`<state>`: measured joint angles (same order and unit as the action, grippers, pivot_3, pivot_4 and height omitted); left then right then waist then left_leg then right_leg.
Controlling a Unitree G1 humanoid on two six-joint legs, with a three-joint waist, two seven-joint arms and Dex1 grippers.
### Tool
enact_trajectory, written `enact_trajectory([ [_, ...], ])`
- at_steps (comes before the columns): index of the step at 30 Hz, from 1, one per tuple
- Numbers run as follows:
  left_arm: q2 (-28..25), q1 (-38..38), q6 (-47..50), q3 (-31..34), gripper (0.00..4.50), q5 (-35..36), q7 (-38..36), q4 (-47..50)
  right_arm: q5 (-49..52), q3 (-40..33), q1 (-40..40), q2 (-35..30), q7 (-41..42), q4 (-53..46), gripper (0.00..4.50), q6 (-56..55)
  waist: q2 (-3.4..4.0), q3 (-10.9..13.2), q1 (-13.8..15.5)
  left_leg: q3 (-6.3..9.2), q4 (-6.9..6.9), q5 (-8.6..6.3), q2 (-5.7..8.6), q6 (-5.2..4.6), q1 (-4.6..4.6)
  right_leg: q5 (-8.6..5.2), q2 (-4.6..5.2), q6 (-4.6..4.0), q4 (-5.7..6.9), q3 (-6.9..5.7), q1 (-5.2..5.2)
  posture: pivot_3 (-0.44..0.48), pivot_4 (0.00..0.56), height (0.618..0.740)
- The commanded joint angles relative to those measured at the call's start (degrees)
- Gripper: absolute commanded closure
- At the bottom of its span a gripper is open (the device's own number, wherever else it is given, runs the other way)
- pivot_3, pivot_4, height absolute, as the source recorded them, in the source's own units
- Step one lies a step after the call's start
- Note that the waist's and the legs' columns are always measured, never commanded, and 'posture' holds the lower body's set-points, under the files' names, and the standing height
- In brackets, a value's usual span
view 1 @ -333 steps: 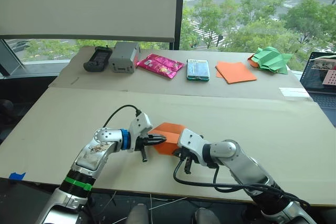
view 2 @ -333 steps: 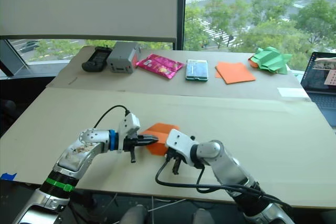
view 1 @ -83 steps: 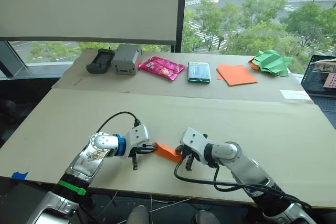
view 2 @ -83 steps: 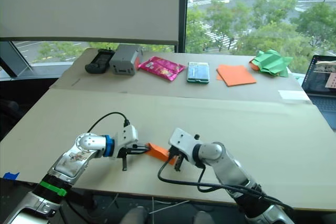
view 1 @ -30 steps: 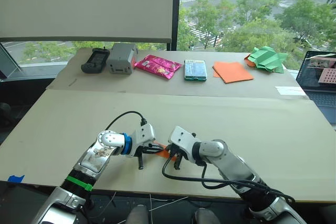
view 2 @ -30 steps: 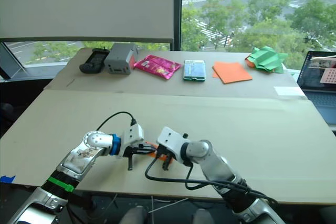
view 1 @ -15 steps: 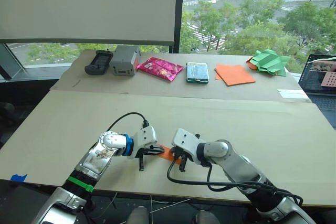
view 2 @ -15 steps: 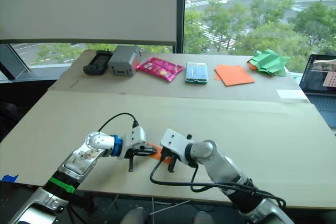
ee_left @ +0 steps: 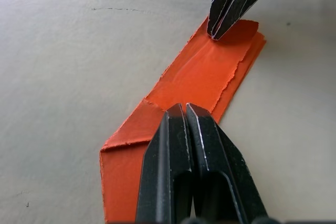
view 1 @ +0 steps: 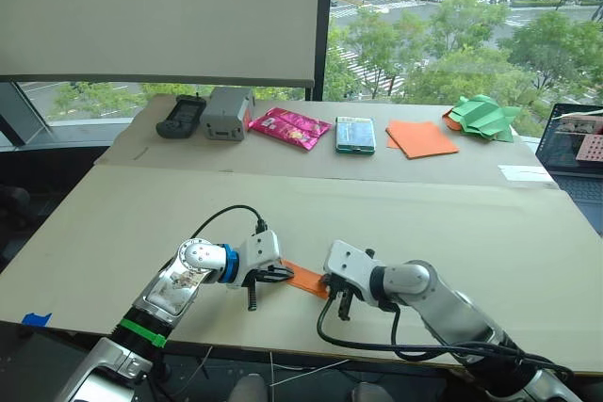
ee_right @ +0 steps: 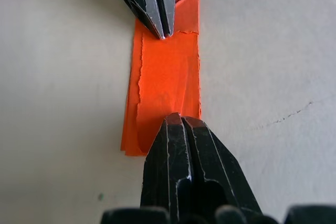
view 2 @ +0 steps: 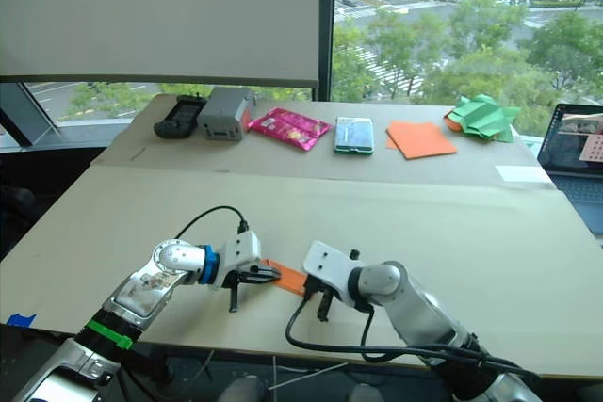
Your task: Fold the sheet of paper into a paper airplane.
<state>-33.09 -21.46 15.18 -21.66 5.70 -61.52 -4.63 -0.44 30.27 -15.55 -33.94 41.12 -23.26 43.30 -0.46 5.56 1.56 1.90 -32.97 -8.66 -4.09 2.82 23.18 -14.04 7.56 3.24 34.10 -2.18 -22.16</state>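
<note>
Both sets of jaws are pressed fully together with no gap between their black fingers, and neither grips anything; their closed tips push down on the paper airplane point(view 1: 306, 280), a narrow strip of folded orange paper with layered flaps lying flat on the counter point(view 1: 471, 223). The left gripper point(ee_left: 181, 109) presses the strip near the end that carries a diagonal fold. The right gripper point(ee_right: 180, 118) presses the opposite, squarer end, where the torn-looking flap edges show. The two tips face each other along the strip's length, with bare orange paper between them. The airplane sits close to the counter's near edge. Well beyond it, along the far side of the counter by the window, lie a stack of orange sheets point(view 1: 421, 137) and, just beside that, a crumpled green paper point(view 1: 483, 116).
</note>
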Motion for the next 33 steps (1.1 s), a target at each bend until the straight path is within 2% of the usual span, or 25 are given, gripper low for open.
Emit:
enact_trajectory([
  [1,-1.17,1.27,1.18,-1.83,4.38,-3.03,-0.48,-2.87,-0.92,2.84,6.63,-5.4,1.58,6.62,4.48,8.21,-0.01,-0.02,0.15,0.0,-0.01,0.0,0.02,0.0,0.0,-0.01,0.03,0.01,-0.01,0.0,0.01,0.0,0.15,0.702],
  [6,-1.01,0.88,1.0,-1.98,4.38,-3.04,-0.5,-3.22,0.74,0.38,6.95,-6.44,1.14,3.69,4.48,7.66,-0.16,-0.01,0.48,-0.01,-0.02,-0.01,0.07,0.02,0.01,-0.03,0.11,0.04,-0.06,0.0,0.0,0.0,0.15,0.702],
  [11,-0.53,0.0,0.72,-2.39,4.38,-3.31,-0.61,-4.02,10.16,-11.74,6.19,-1.16,1.87,-5.81,4.48,-1.78,-0.27,0.33,0.71,-0.02,-0.02,-0.02,0.09,0.03,0.06,-0.03,0.13,0.04,-0.07,-0.01,-0.03,0.0,0.15,0.702],
  [14,-0.33,-0.44,0.53,-2.41,4.38,-3.43,-0.88,-4.46,13.88,-15.06,5.67,2.06,1.65,-8.91,4.48,-2.99,-0.11,1.19,0.39,-0.01,0.03,-0.02,0.08,0.02,0.12,-0.03,0.11,0.04,-0.06,-0.03,-0.15,0.0,0.15,0.702],
  [20,-0.27,-0.89,0.4,-2.5,4.38,-3.44,-1.19,-4.85,12.59,-12.29,3.99,5.5,-0.42,-7.39,4.48,-4.33,0.02,1.43,-0.37,-0.01,0.03,-0.01,0.08,0.02,0.09,-0.03,0.11,0.04,-0.06,-0.03,-0.14,0.0,0.15,0.702],
  [23,-0.17,-1.34,0.62,-2.35,4.38,-3.38,-1.23,-4.68,8.43,-7.43,3.02,6.45,-2.59,-1.97,4.48,-3.91,0.0,1.44,-0.59,-0.01,0.03,-0.01,0.08,0.02,0.09,-0.03,0.11,0.04,-0.07,-0.04,-0.13,0.0,0.15,0.702],
  [25,-0.03,-1.89,0.72,-2.32,4.38,-3.43,-1.2,-4.55,5.46,-4.6,3.52,5.36,-3.27,1.49,4.48,-3.84,0.0,1.44,-0.52,-0.01,0.02,-0.01,0.08,0.02,0.11,-0.03,0.11,0.04,-0.08,-0.04,-0.12,0.0,0.15,0.702],
  [33,2.7,-5.35,0.59,-3.21,4.38,-3.51,-2.24,-5.42,4.02,-3.36,5.63,4.22,-3.97,5.19,4.48,-0.3,0.02,1.4,-0.25,-0.03,0.01,-0.01,0.09,0.02,0.1,-0.03,0.11,0.04,-0.08,-0.04,-0.08,0.0,0.15,0.702],
])
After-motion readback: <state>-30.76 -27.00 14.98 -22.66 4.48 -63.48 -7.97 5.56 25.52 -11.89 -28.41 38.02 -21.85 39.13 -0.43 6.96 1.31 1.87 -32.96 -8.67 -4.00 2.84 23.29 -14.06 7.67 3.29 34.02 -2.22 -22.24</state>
